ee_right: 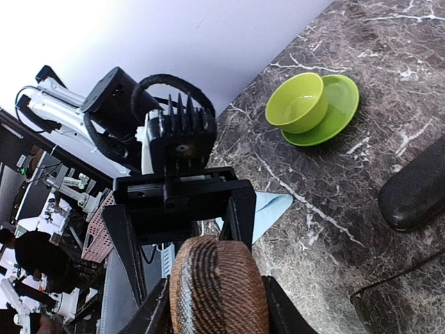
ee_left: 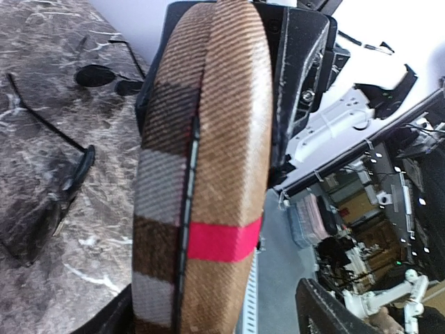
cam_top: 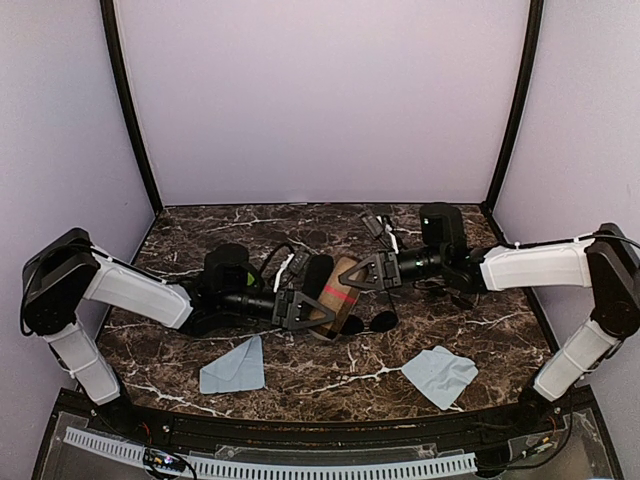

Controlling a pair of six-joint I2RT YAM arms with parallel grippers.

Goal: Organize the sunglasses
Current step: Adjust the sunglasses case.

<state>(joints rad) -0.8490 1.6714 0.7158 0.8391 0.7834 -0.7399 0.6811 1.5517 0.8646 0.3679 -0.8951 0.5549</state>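
A blue cloth [cam_top: 233, 367] lies at left. The left gripper [cam_top: 312, 310] stands apart around the striped case [cam_top: 340, 298]; the right gripper [cam_top: 356, 277] clamps its other end. The sunglasses [cam_top: 383, 320] lie on the surface [cam_top: 300, 225] just right of the case.

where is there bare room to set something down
Free: the marble table at its back left corner, and the front strip between the left light blue cloth and the right light blue cloth. Crowded: the middle, where the left hand and right hand flank the striped case, sunglasses beside.
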